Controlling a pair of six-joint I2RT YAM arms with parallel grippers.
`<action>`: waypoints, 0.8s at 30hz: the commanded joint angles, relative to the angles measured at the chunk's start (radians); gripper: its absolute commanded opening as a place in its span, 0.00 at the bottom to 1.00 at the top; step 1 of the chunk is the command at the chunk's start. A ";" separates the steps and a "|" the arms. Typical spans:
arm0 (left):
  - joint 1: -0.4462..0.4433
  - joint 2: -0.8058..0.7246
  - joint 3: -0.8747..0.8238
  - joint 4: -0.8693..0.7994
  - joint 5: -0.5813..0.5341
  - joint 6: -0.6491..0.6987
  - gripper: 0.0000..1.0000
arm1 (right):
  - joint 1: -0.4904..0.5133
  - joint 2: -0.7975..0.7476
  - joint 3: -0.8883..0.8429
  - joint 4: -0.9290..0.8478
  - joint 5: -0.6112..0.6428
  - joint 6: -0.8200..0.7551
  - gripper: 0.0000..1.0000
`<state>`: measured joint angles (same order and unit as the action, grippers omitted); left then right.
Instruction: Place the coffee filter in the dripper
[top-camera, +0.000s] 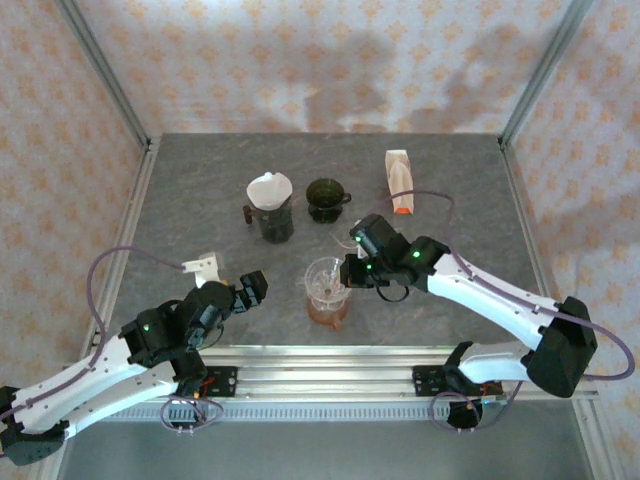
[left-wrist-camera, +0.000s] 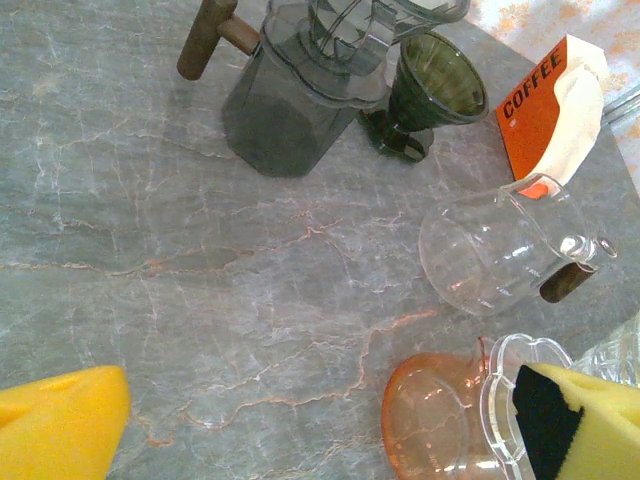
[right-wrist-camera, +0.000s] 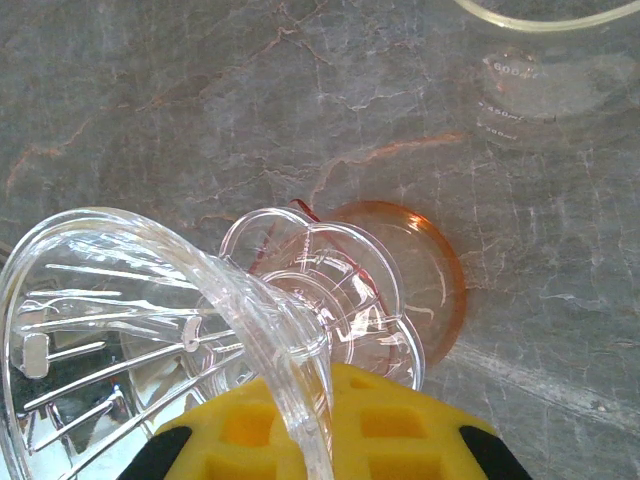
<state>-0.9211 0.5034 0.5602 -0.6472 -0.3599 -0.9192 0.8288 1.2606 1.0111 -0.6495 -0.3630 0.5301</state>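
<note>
Yellow pad (right-wrist-camera: 330, 435) of the right gripper (top-camera: 347, 274) is seen closest in the right wrist view, with the rim of the clear dripper (right-wrist-camera: 110, 320) crossing over it. The jaws are drawn together and clamped on that thin wall. From above, the dripper is held near the front edge of the table (top-camera: 180, 200), directly over an orange dish (top-camera: 330, 312). A glass carafe (left-wrist-camera: 490, 250) is noted just beside it on the far side. The left gripper (top-camera: 250, 287) is found near the dripper, on its left, with its yellow fingers (left-wrist-camera: 60, 430) spread wide apart and nothing between them. No paper is seen inside the dripper. What is taken for the coffee filter (top-camera: 270, 188), a white paper cone, is seated on top of a dark jug (top-camera: 274, 220) toward the back of the table, well apart from the dripper. At this angle it cannot be ruled out that the intended sheet is one of those protruding from the orange COFFEE pack (left-wrist-camera: 535, 110) at the back right. A dark green funnel (top-camera: 326, 198) is set between the jug and the pack. The step in hand is judged to be the steadying of the dripper, with the filter not yet fetched, so the task is at an early stage. The next move is judged to call for the free left gripper to be carried to the back and closed lightly on the paper's edge without crushing it. The cone would then be lowered point-down into the dripper's open mouth while the dripper is kept upright.
</note>
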 joint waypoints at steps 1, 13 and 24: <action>0.004 -0.009 -0.012 -0.044 -0.051 -0.020 1.00 | 0.007 0.002 -0.013 0.012 0.028 0.015 0.00; 0.003 -0.008 -0.009 -0.042 -0.048 -0.017 1.00 | 0.009 -0.006 -0.033 0.024 0.038 0.031 0.56; 0.005 0.000 0.002 -0.027 -0.042 0.002 1.00 | -0.101 -0.156 0.049 -0.078 0.363 -0.014 0.65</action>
<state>-0.9211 0.5037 0.5598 -0.6476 -0.3603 -0.9184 0.7826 1.1664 1.0042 -0.6968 -0.1543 0.5419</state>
